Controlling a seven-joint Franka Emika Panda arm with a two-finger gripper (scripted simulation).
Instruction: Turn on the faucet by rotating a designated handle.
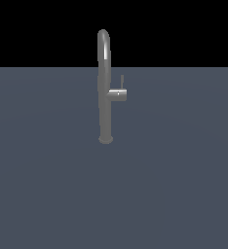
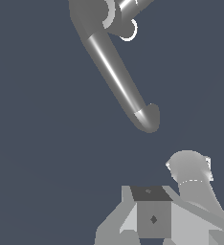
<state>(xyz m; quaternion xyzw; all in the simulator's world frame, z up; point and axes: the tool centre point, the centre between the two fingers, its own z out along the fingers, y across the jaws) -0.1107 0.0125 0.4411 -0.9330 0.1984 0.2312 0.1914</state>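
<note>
- The faucet [image 1: 104, 87] stands upright just left of centre in the exterior view, its small round base flange on the flat slate-blue floor [image 1: 47, 185] and its arched top rising into the black band along the upper edge of the frame.
- It is a tall, slim pipe of smooth grey metal, with a pale highlight along the bend of the gooseneck.
- The handle [image 1: 119, 93] is a short grey stub cylinder jutting from the pipe toward the exterior view's right, about halfway up.
- A thin dark rod lever rises straight up from the stub's outer end, parallel to the pipe and just beside it.
- Count in the exterior view: one faucet, one handle, one lever rod. No arm shows in that view.
- In the wrist view the faucet [image 2: 116, 72] appears as a glossy grey tube running from the upper part of the frame down toward the centre, ending in a rounded tip.
- At the upper edge of the wrist view a lighter cylinder with a pale ring crosses the tube; I cannot tell for sure whether this is the handle.
- The gripper [image 2: 154, 217] fills the lower right of the wrist view as pale grey angular blocks with a darker square face, well apart from the tube.
- Its fingertips cannot be made out, so I cannot tell whether the fingers are released or clenched.
</note>
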